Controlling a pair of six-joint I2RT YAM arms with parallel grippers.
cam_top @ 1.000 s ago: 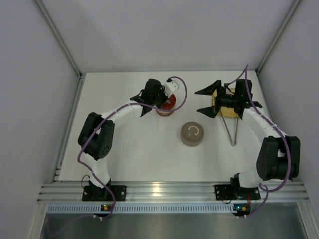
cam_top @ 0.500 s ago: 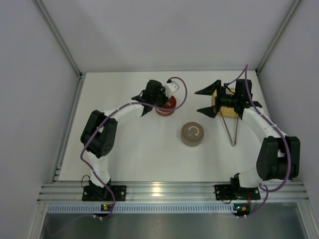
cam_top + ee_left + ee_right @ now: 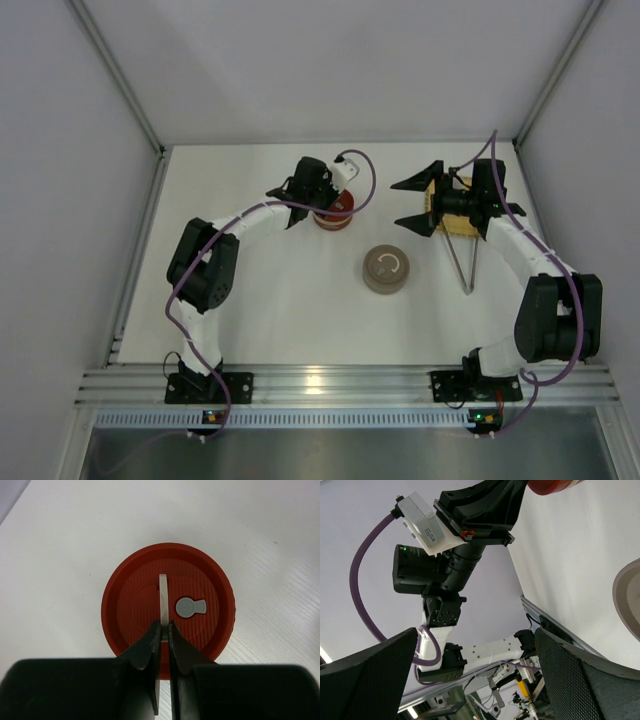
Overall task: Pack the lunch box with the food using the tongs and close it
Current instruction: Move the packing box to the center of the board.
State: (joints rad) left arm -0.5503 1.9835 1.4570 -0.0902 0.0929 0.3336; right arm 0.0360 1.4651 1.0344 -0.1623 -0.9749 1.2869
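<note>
Our left hand (image 3: 164,630) is pinched nearly shut on the thin white handle (image 3: 163,592) of the red lid (image 3: 125,605) at twelve o'clock; if the lid tilts, it could slip free. Our right hand (image 3: 412,202) gapes wide and empty. The tongs (image 3: 466,262) lie at three o'clock on the tabletop (image 3: 280,300).

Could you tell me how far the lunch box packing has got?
Nothing looks packed yet. In hand: the left claw pinches the white handle of the round red ribbed lid. Left: the slim silver metal tongs lie untouched near the open right claw, so packing and closing remain.
</note>
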